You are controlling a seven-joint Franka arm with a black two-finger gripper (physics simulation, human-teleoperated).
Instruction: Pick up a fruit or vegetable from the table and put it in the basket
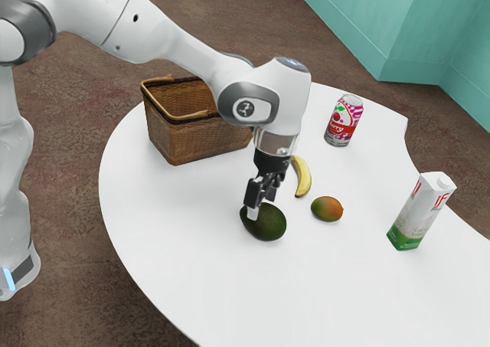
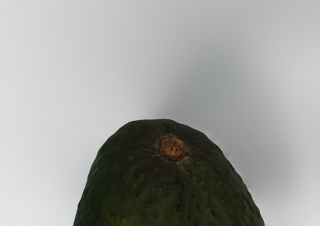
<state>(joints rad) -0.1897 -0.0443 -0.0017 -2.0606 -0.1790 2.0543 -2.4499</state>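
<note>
**Our gripper (image 1: 261, 206) at the pebbly avocado (image 1: 268, 226)**

At the exterior view's left, our wicker basket (image 1: 195, 136) nears the table's (image 1: 176, 232) curved edge. The avocado lies inward; we cannot tell our jaws' spread or hold. Next: curved banana (image 1: 303, 180), smooth oval mango (image 1: 328, 209), cylindrical can (image 1: 343, 123), boxy carton (image 1: 419, 215).

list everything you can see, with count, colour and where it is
oval rough-skinned avocado: 1, dark green, on table under end effector
round smooth mango: 1, green and orange, between avocado and carton
curved banana: 1, yellow, between avocado and can
cylindrical metal can: 1, pink, red and white, beyond banana
tall carton: 1, white and green, exterior view's right
woven basket: 1, brown, exterior view's left
curved-edge table: 1, white, under all these
floor: 1, brown, around table
flat-panelled wall or cabinet: teal, upper right
jointed arm: 1, white, from upper left
end effector: 1, black, at avocado
</note>
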